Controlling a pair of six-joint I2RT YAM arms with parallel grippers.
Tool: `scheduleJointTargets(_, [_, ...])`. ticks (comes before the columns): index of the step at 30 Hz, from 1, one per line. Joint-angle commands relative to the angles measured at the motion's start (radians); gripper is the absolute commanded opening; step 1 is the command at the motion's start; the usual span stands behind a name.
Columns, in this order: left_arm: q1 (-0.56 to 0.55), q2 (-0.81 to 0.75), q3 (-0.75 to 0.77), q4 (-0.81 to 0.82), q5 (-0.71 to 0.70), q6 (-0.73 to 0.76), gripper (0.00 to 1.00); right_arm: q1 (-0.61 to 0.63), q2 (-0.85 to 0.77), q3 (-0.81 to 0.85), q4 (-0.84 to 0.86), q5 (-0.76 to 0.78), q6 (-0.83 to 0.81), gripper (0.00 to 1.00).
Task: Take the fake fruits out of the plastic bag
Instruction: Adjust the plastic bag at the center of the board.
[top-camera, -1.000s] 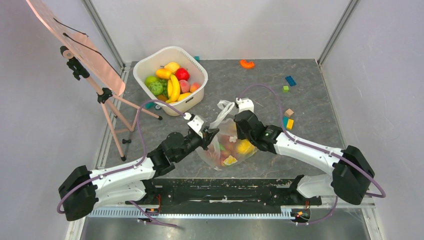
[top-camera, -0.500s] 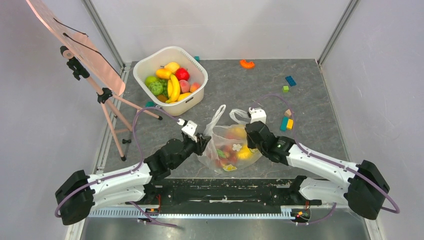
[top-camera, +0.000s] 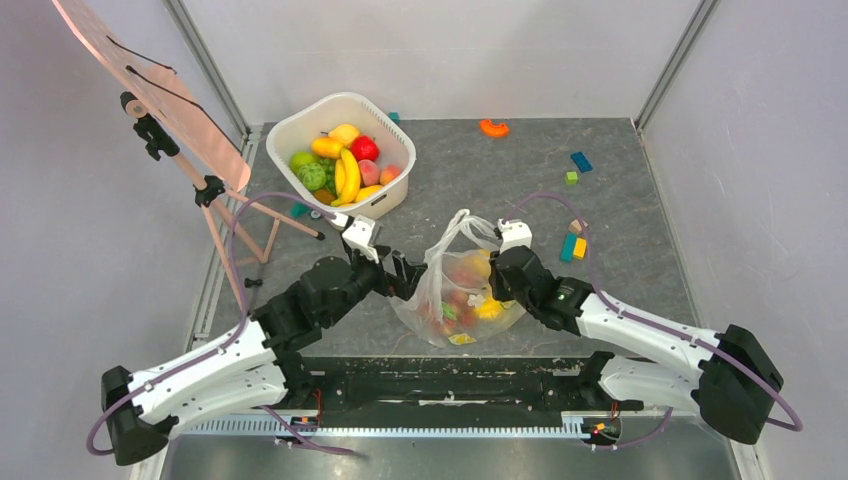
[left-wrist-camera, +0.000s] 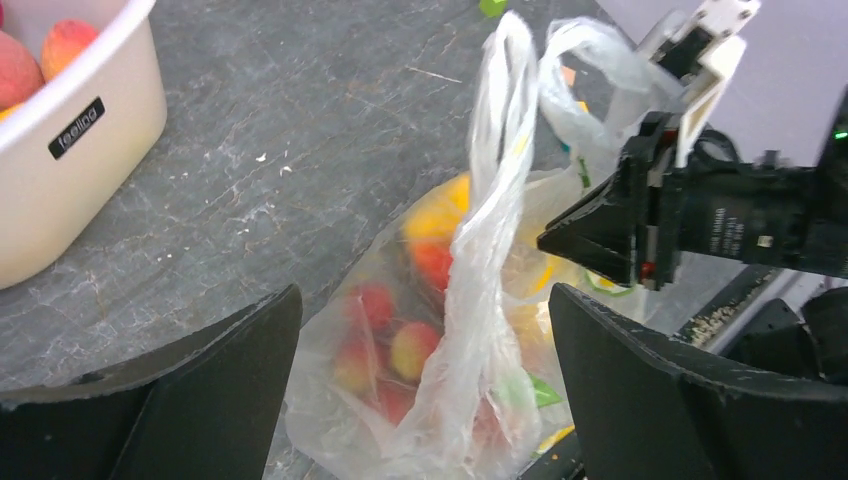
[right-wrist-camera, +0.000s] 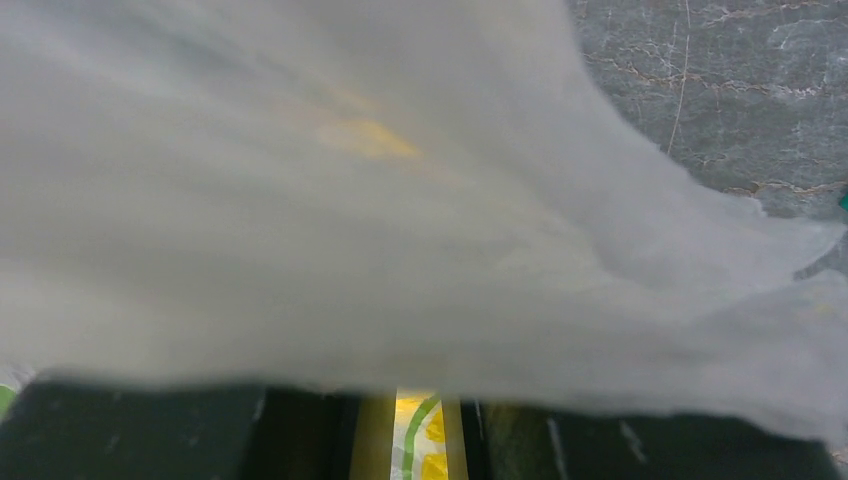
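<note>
Bag hold: right gripper (top-camera: 497, 272) pinches the rim of the plastic bag (top-camera: 440, 300), likely anchoring it on the table (top-camera: 600, 200), while left gripper (top-camera: 405, 277) gapes wide beside its upright handle (left-wrist-camera: 498, 160); fake fruits (top-camera: 472, 300) inside.

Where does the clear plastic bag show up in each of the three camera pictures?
Top external: the plastic bag sits just below the middle.
Left wrist: the bag is in the middle, handles standing up.
Right wrist: the bag is a blurred film filling most of the frame.
Shared landmark: the grey table.
</note>
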Motion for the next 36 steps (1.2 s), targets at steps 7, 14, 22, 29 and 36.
scheduleJointTargets(7, [0.001, 0.123, 0.346, -0.569, -0.099, -0.101, 1.0, -0.004, -0.027, -0.008, 0.047, -0.011, -0.008, 0.22])
scheduleJointTargets(14, [0.008, 0.13, 0.425, -0.727, -0.252, -0.212, 1.0, -0.004, -0.033, -0.012, 0.054, -0.015, -0.008, 0.22])
scheduleJointTargets(22, [0.018, -0.021, 0.367, -0.567, -0.001, -0.116, 1.0, -0.004, -0.036, -0.006, 0.055, -0.037, -0.007, 0.22])
scheduleJointTargets(29, [0.004, 0.116, 0.509, -0.552, 0.243, -0.05, 1.0, -0.004, -0.064, -0.015, 0.058, -0.07, -0.002, 0.18])
scheduleJointTargets(36, [-0.088, 0.269, 0.544, -0.444, 0.28, -0.083, 0.35, -0.004, -0.095, -0.053, 0.058, -0.104, 0.007, 0.14])
